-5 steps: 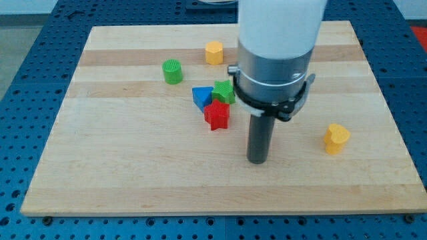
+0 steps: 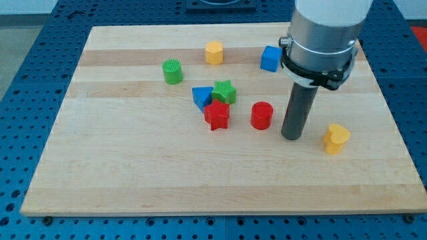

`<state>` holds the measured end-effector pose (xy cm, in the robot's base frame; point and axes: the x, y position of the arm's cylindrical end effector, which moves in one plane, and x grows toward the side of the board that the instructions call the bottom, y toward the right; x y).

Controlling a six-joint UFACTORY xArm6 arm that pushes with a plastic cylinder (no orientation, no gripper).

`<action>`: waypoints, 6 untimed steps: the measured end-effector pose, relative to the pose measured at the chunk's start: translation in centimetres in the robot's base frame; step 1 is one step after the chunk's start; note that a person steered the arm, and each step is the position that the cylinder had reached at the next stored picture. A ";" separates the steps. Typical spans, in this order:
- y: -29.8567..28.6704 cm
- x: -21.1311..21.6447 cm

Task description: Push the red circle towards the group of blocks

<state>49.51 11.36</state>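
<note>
The red circle (image 2: 261, 115) stands on the wooden board (image 2: 133, 167), just right of the board's middle. My tip (image 2: 291, 136) rests on the board close to the circle's right, slightly lower in the view, with a small gap between them. Left of the circle sits a tight group: a red star (image 2: 217, 115), a blue triangular block (image 2: 201, 97) and a green star (image 2: 225, 91).
A green cylinder (image 2: 173, 71) and a yellow hexagonal block (image 2: 213, 52) stand toward the view's top left of the group. A blue cube (image 2: 270, 59) sits near the top, by the arm. A yellow heart-like block (image 2: 336, 138) lies right of my tip.
The arm has moved right and up the view, uncovering the red circle and the blue cube. My tip now stands right of the red circle.
</note>
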 end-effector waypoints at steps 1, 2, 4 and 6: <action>-0.5 -0.8; -1.6 -1.6; -3.5 -2.8; 0.5 0.8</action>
